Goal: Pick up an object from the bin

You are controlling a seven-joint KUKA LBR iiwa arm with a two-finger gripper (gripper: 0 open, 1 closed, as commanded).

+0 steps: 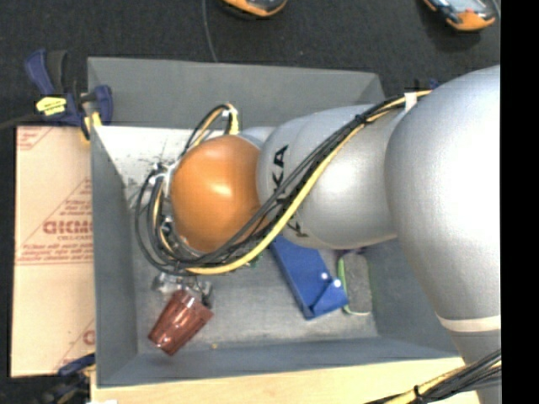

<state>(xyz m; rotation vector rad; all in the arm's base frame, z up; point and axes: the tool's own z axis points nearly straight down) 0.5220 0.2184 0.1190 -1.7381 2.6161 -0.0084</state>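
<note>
My gripper (182,287) pokes out from under the arm's orange cover at the bin's lower left. Directly below it, touching or nearly touching its tip, lies a dark red translucent cup-shaped thing (178,323) on its side near the front left corner. A blue flat block (306,279) lies to the right on the bin floor, partly under the arm.
A grey-green flat thing (357,284) lies beside the blue block at the right wall. The arm and its cables cover most of the bin's middle and back. The front wall runs close below the red thing.
</note>
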